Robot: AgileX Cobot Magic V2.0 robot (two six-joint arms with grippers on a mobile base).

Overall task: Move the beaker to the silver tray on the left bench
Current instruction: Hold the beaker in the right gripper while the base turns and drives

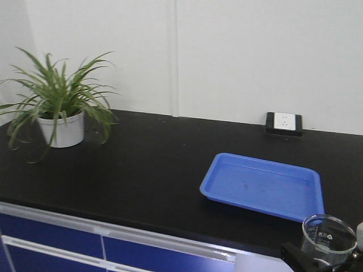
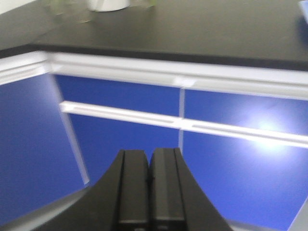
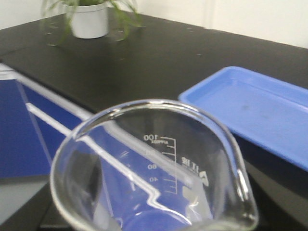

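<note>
The right claw (image 1: 324, 262) seems to pinch the beaker (image 1: 329, 237), in air just off the surface (image 1: 142, 170) edge near the blue tray (image 1: 266, 187). The left claw (image 2: 149, 159) is pressed together, empty. Carry the beaker upright and level to the left; no silver tray is in view.

L gripper (image 2: 149, 156): matte black plastic, two flat-faced fingers (image 2: 132, 187) w/ thin seam btwn them, bases flaring into curved shoulders. R gripper (image 1: 327, 258): only black angular bits show, near-right corner; no detail legible.
</note>
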